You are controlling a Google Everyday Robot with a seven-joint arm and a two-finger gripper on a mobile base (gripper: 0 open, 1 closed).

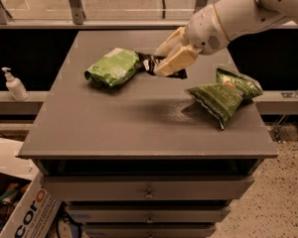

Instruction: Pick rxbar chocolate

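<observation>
The gripper (158, 63) hangs over the far half of the table (139, 150), its two cream fingers (175, 61) clamped on the rxbar chocolate (147, 63); one finger lies on the bar's far side and one on its near side, so the flat wrapper is pinched across its width. The bar sticks out of the jaws toward 9 o'clock, tilted, its black wrapper and white print showing; a soft shadow (164, 112) on the tabletop at 6 o'clock from the gripper suggests the bar is held clear of the surface rather than resting on it. The arm (228, 16) comes in from 2 o'clock, a slant that keeps its bulk off both bags.

At 9 o'clock, just beside the bar's free end, lies the left chip bag (114, 67); whether they touch I cannot tell. At 4 o'clock, well apart, the right chip bag (223, 95) sits near the table's right edge, out of the way.

Off the table at 9 o'clock stands a pump bottle (14, 86) on a ledge; a cardboard box (20, 207) sits at 7 o'clock on the floor.
</observation>
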